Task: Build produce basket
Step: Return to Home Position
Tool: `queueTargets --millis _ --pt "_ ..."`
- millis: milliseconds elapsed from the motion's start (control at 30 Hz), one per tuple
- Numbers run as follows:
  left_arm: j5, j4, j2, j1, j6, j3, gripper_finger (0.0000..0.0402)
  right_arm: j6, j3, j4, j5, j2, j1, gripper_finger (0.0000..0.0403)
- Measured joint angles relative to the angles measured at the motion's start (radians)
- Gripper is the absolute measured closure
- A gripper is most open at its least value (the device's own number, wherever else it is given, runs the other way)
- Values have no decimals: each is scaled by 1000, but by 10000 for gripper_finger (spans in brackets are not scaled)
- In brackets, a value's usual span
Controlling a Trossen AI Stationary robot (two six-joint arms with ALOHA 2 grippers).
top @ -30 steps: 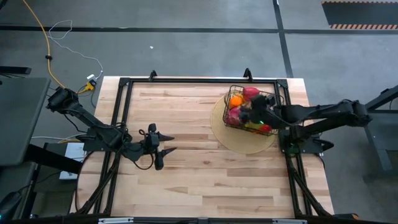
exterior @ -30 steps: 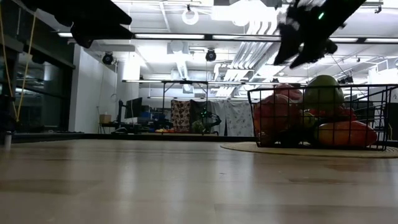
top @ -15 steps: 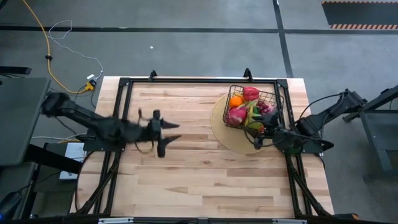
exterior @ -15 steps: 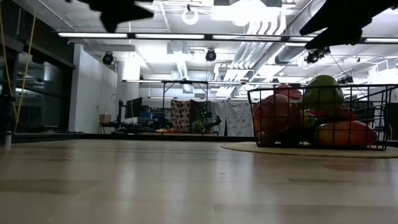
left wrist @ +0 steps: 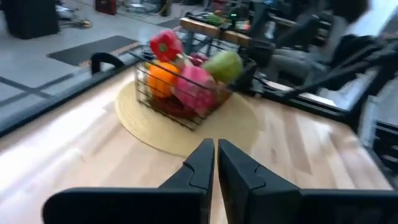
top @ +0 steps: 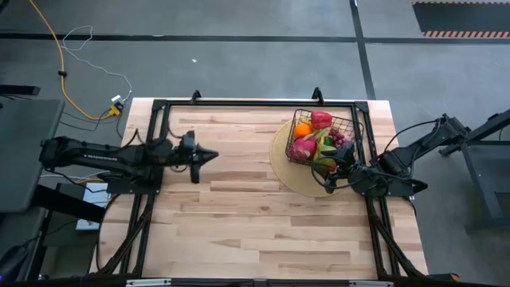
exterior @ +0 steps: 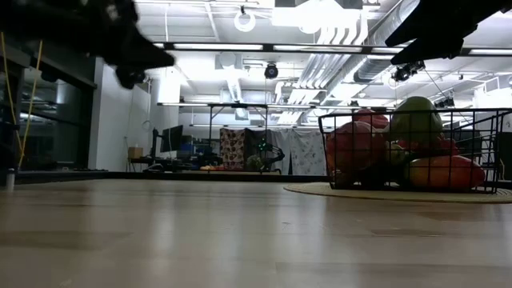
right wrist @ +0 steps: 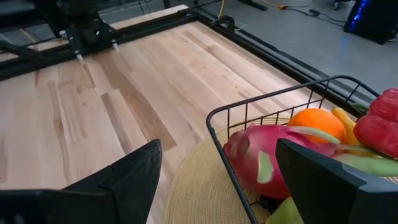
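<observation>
The right gripper (top: 341, 169) hung at centre right of the high view, just beside the basket (top: 349, 126), fingers spread wide and empty. The left gripper (top: 204, 155), left of centre, had fingers almost touching, gripping nothing. Homing well probably meant drawing the right arm off without snagging the wire rim. The basket, on a tan disc (top: 296, 180), held dragon fruit (right wrist: 261, 163), orange (right wrist: 314, 124), red pepper (left wrist: 163, 45) and pear (left wrist: 222, 63).

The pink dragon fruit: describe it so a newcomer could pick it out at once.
On the light wooden table, near the right arm, a round tan woven mat carries a small black wire-grid basket of toy produce. The pink dragon fruit lies along the basket's side facing the left arm, beside the round orange fruit. It alone is bright pink with green flecks.
</observation>
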Motion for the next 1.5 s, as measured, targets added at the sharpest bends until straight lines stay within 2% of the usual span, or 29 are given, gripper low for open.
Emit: queueTargets --millis 100,200,400,533,667,833,967,1067,1267,1367,1500 --pt "-13 21 -112 -51 -45 -110 399 -19 0 0 -5 0 0 98" --pt "-69 17 -218 -105 -66 -179 400 -19 0 0 -7 0 0 98" --pt "-99 -55 -372 -205 -24 -194 401 2 0 0 -17 0 0 98" --pt "-139 -149 -457 -256 21 -194 401 -1 0 0 -62 0 0 98" --pt "-132 -229 -550 -274 41 -194 401 -9 0 0 -100 0 0 98" --pt "-122 -370 -647 -274 31 -198 401 -5 0 -13 -100 0 0 98" --pt "-84 -344 -727 -274 29 -265 401 -1 0 -22 -88 0 0 98" --pt "-15 -246 -735 -274 59 -287 401 -1 0 -30 -89 -1 0 98" --pt "-14 -191 -726 -272 74 -313 401 -20 0 -37 -94 -2 0 98" --pt "-30 -192 -725 -272 74 -313 401 -70 0 -56 -58 -6 0 101" --pt "-41 -189 -723 -272 16 -313 401 -49 -1 -125 -11 -50 0 139"
